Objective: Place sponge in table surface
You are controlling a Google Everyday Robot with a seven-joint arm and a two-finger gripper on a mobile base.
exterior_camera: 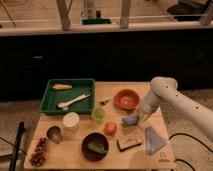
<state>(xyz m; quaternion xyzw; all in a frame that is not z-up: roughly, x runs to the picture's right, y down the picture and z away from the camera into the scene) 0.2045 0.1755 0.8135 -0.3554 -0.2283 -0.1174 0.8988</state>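
The sponge (131,120) is a small flat blue-grey piece at the tip of my gripper (137,119), just above or on the light wooden table surface (111,90), right of centre and below the red-orange bowl (126,99). I cannot tell whether the sponge rests on the wood or is held just over it. The white arm (170,97) reaches in from the right and bends down to the sponge.
A green tray (50,100) with a banana and a white utensil is at the back left. Near the sponge are an orange fruit (110,128), a brown-and-tan block (128,144), a light-blue pyramid (153,139), a dark bowl (95,146) and a white cup (71,121).
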